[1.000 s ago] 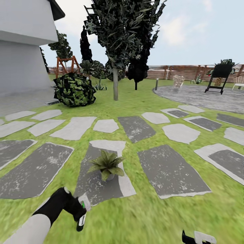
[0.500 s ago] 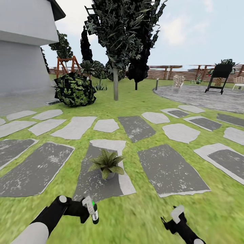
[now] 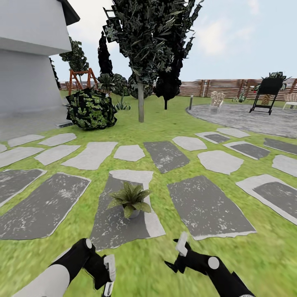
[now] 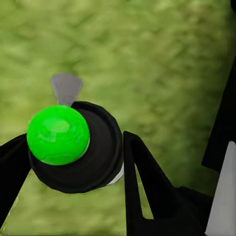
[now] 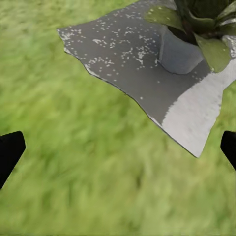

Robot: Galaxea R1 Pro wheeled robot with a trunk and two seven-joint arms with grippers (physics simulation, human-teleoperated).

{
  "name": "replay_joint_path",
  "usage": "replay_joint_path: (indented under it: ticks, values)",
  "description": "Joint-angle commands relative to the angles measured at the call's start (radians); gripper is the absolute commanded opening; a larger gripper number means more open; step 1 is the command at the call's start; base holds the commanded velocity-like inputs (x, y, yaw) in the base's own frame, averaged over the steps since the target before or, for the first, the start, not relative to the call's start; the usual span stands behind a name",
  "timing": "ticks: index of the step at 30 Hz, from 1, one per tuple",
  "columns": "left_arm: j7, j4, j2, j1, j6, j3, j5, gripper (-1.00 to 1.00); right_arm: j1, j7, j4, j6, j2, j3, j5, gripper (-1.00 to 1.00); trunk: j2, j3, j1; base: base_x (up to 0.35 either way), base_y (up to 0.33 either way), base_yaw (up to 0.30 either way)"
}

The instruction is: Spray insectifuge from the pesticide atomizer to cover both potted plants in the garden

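A: Green cap, black round body – that's the pesticide atomizer [image 4: 73, 147] in the left wrist view, wedged between the two black fingers of the left gripper [image 4: 69, 167], grass under it.

B: So clenched on it?

A: Yes, grasping the bottle. In the head view the left gripper [image 3: 106, 275] sits low at the near edge over the lawn, pale strip of the atomizer [image 3: 109, 268] showing against the black wrist.

B: Right gripper?

A: Right gripper [image 3: 178, 256] is over the grass, near the plant, just this side of the slab. Right wrist view shows its black fingertips [image 5: 11, 150] at opposite edges, wide apart, nothing between them – released.

B: Plant?

A: One potted plant [image 3: 130, 200], low green rosette, stands on a grey stepping stone [image 3: 115, 222] straight ahead of both grippers. Right wrist view gets its grey pot [image 5: 179, 51] and leaves, on the speckled stone with a pale border.

B: Surroundings?

A: More stepping stones across the lawn [image 3: 165, 272], dark bush [image 3: 90, 108], tree trunk [image 3: 140, 101], slatted wooden fence [image 3: 222, 88] at the back, white house wall [image 3: 29, 62] on the left.
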Motion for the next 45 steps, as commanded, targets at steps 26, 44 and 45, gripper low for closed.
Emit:
replay_joint_path:
  ticks: [26,44,45]
  values:
    - [0.088,-0.003,-0.046,-0.002,-0.067,-0.031,-0.048,-1.00,-0.001,0.052,-0.005,-0.005,0.129,0.226,0.009,-1.00,0.000,-0.001,0.000,0.000,0.000,0.000]
    - [0.095,0.014,-0.079,0.009,-0.087,-0.029,0.022,-1.00,-0.001,0.052,-0.006,-0.005,0.134,0.226,0.009,-1.00,0.000,-0.001,0.000,0.000,0.000,0.000]
    - [0.096,0.014,-0.081,0.009,-0.087,-0.029,0.023,-1.00,-0.001,0.052,-0.006,-0.005,0.135,0.226,0.009,-1.00,0.000,-0.001,0.000,0.000,0.000,0.000]
